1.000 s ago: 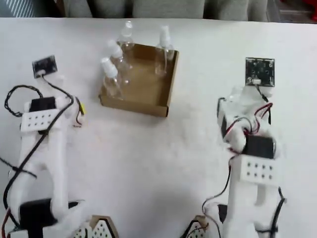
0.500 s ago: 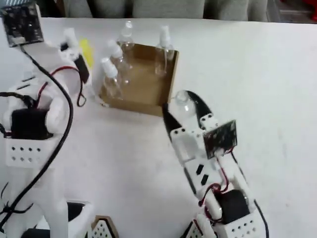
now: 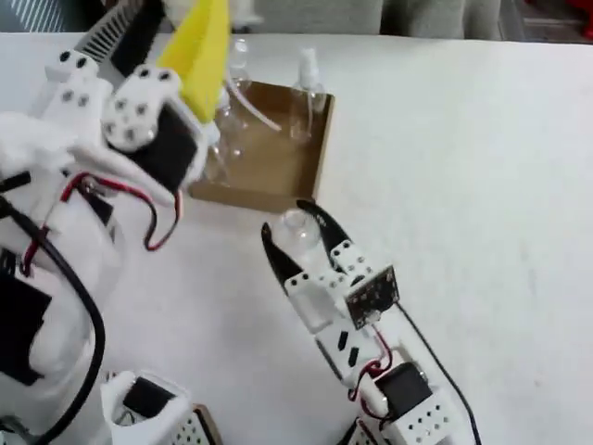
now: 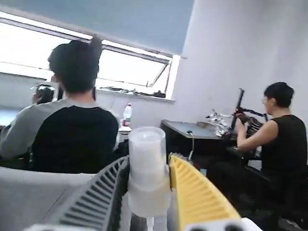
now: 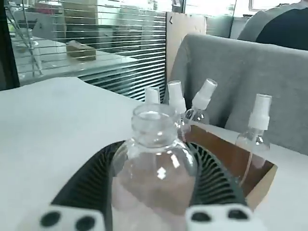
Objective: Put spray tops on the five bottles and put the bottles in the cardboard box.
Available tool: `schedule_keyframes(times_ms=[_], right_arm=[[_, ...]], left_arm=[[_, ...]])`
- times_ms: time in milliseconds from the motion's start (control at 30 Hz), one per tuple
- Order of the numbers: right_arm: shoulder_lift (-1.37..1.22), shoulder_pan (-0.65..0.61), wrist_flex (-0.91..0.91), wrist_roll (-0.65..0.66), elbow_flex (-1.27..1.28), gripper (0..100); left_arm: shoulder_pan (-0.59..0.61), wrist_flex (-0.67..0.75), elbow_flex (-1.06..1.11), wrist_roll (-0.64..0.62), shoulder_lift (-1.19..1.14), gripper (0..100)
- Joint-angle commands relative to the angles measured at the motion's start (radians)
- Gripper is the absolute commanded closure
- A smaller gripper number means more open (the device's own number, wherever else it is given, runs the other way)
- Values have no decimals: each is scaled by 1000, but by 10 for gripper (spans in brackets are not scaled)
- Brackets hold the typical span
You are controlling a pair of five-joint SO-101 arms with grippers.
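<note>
On the white table (image 3: pixel 482 139) we see the right gripper (image 3: pixel 283 219) clamped on an uncapped bottle (image 3: pixel 296 232), just beside the cardboard box (image 3: pixel 273 171) holding four capped bottles (image 5: pixel 260 113). The left gripper (image 4: pixel 149 166), held high, pinches a spray top (image 4: pixel 147 144).

Clear bottle (image 5: pixel 154 168) in the black, ribbed right gripper (image 5: pixel 155 144). White spray top (image 4: pixel 147 168) in the left gripper (image 4: pixel 148 163), one side yellow, one grey, both ribbed. Brown box (image 3: pixel 250 197), white table (image 3: pixel 463 139).

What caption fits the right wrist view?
Right jaws grip a topless bottle before the cardboard box holding four spray-topped bottles.
</note>
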State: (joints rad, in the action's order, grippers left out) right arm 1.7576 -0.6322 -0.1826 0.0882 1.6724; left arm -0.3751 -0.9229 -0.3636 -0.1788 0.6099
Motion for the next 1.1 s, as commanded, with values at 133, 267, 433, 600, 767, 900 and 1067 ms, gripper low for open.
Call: schedule_keyframes(times_ms=[133,267,433,600,767,900,1067], right_arm=[[41,5,-58,-8,18,982],[42,10,-59,-66,18,982],[42,12,-59,-74,18,982],[42,12,-59,-74,18,982],[42,12,-59,-74,18,982],[42,12,-59,-74,18,982],[41,12,-61,-72,18,982]], left_arm=[[-183,-20,46,54,22,980],[-188,-26,117,66,25,980],[-193,-41,212,109,76,980],[-208,-5,358,110,183,980],[-208,40,493,110,257,980],[-206,68,568,110,314,980],[-206,109,624,110,340,980]])
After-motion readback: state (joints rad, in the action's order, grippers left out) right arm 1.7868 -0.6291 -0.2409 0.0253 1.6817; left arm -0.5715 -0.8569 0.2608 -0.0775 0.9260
